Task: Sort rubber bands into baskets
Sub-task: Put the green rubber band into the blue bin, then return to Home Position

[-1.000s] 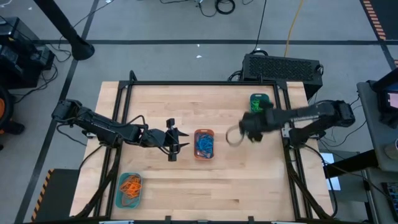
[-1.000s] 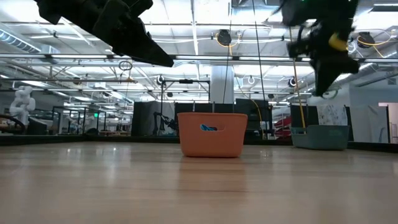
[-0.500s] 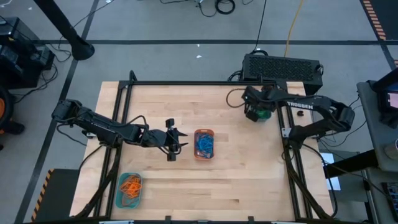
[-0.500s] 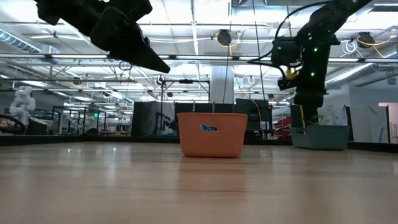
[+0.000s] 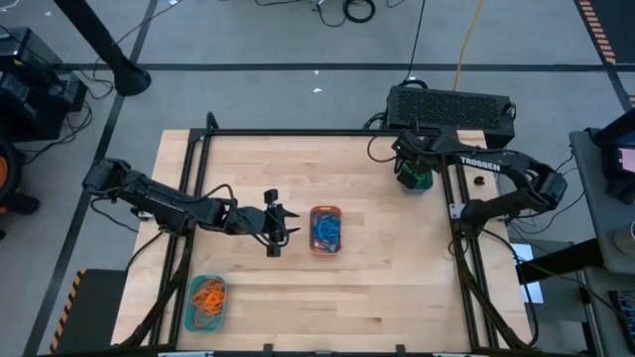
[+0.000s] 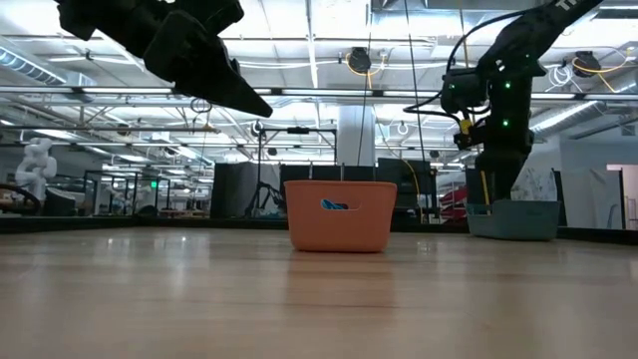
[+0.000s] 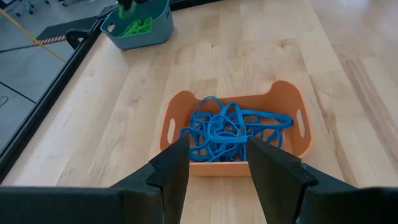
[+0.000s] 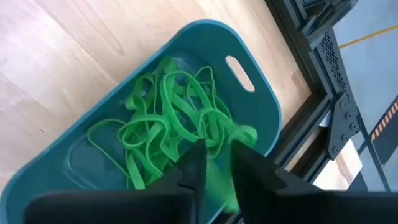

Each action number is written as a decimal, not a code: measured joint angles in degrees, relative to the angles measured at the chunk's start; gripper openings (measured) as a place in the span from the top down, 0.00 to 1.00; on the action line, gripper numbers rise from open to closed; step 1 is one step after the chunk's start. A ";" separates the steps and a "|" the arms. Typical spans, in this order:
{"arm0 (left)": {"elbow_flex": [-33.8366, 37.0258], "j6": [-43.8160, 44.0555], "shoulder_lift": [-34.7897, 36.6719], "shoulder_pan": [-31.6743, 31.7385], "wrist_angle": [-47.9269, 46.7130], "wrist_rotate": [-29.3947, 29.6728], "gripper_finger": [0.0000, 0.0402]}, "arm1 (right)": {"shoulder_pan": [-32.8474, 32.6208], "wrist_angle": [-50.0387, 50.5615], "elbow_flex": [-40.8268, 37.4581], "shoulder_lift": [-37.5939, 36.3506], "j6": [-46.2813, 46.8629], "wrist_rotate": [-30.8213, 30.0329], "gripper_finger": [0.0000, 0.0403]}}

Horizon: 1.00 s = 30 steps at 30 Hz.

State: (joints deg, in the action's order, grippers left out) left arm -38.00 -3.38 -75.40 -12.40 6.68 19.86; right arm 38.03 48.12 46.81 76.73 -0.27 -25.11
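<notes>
The orange basket (image 5: 325, 229) sits at the middle of the table (image 5: 298, 297) and serves as the mark for everything else. Nearest the front edge, well to the left of it, is a teal basket (image 5: 205, 302) holding the orange rubber bands (image 5: 208, 295). Just left of the orange basket hangs the left gripper (image 5: 279, 230), raised off the wood, its fingers (image 7: 174, 171) spread and empty (the wrist view looks between them straight at the basket). Inside the orange basket lies a tangle of blue rubber bands (image 7: 227, 132), all within its walls.

Farther back and to the right of the orange basket, at the table's rear right corner, stands the second teal basket (image 8: 249, 93) with the green rubber bands (image 8: 165, 134) heaped in it. The right gripper (image 5: 412, 171) hangs directly over this basket, pointing down into it; its fingers (image 8: 193, 171) stand slightly parted, with green band showing in the narrow gap, though whether they grasp it I cannot tell.
</notes>
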 joint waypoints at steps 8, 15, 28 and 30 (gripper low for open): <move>0.00 0.06 0.00 0.00 -0.10 0.04 0.58 | 0.21 -0.14 0.00 0.00 1.09 -0.27 0.68; 0.00 0.06 0.00 0.00 -0.16 0.01 0.58 | 0.21 0.10 1.31 0.00 1.14 -0.19 0.62; -4.59 7.82 13.27 -5.77 -20.20 -4.74 0.58 | -6.65 6.44 12.72 -0.52 9.25 25.78 0.61; -4.83 10.45 16.58 -7.08 -22.29 -4.70 0.58 | -10.00 6.56 12.76 -0.97 10.55 26.77 0.61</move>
State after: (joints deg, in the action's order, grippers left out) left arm -42.83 7.06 -58.82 -19.48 -15.61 15.16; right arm 28.03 54.68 59.57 75.76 10.28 1.67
